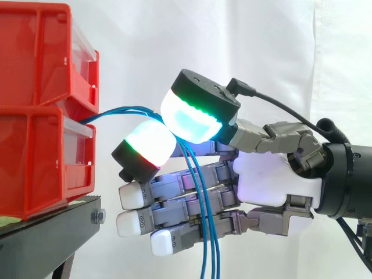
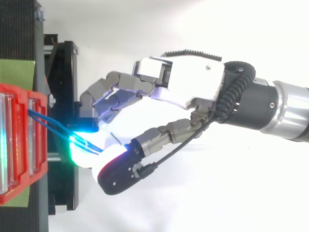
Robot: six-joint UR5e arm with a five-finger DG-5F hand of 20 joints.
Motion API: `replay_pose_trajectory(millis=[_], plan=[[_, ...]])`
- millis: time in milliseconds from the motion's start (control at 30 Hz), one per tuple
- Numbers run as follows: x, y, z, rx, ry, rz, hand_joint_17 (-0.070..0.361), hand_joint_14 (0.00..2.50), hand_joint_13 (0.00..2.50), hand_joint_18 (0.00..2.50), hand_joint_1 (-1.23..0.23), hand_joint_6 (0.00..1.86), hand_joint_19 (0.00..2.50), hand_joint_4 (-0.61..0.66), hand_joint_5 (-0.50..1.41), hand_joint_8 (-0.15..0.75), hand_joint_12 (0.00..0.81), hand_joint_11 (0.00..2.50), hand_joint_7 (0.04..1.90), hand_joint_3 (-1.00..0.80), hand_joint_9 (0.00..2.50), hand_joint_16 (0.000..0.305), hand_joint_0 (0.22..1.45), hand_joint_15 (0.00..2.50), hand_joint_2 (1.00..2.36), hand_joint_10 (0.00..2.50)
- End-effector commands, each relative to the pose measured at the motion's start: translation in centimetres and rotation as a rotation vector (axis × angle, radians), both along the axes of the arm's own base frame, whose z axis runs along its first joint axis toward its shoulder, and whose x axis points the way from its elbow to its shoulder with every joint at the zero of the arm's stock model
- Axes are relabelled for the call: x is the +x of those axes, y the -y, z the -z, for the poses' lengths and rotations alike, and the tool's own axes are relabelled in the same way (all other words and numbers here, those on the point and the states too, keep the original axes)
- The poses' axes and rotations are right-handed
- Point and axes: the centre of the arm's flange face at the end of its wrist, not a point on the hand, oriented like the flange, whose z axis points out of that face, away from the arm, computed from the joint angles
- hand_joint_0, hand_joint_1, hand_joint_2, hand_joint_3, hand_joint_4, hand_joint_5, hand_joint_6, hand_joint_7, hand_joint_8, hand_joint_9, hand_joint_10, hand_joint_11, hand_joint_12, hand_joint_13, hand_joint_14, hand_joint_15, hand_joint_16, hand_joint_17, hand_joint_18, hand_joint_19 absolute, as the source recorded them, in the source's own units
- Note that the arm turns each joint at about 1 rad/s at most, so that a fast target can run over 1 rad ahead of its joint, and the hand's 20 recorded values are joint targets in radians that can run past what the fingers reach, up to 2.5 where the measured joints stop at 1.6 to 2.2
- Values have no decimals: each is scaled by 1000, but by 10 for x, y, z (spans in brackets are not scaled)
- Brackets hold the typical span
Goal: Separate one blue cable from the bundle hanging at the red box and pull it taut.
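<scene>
My hand [image 1: 264,180] is pinching the blue cables [image 1: 119,110] beside the red box [image 1: 35,157]; I'm aiming to clamp one strand only, drawing straight back.

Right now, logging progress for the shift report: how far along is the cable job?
Done: the robot hand is at the blue cables beside the red box. In hand: its pads pinch them; whether one is singled out is unclear. Left: pulling taut; they hang slack.

Close level side and overhead views; common: robot hand [image 1: 273,186], blue cables [image 1: 207,232].
</scene>
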Motion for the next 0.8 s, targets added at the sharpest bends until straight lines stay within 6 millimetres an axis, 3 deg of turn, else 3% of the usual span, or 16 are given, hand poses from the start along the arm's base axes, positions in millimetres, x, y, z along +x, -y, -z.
replay_pose_trajectory(millis=[0,233,367,567,767], plan=[[0,0,-1,0,1,-1,99,16,716,670,-771,921,504,160,-195,300,332,706,893,-500,872,44,563,369,1000,20],[0,-1,-1,-2,1,-7,107,14,738,695,-555,896,516,172,-187,321,352,685,888,-500,900,48,507,378,1000,19],[0,-1,-1,-2,1,-7,99,15,730,673,-468,883,536,145,-185,307,336,684,926,-500,901,44,597,383,1000,19],[0,-1,-1,-4,1,-7,101,16,724,678,-673,904,538,133,-194,310,341,697,973,-290,861,45,628,390,1017,22],[0,-1,-1,-4,1,-7,101,15,716,681,-768,920,526,85,-208,297,338,705,954,-321,835,45,674,387,1016,21]])
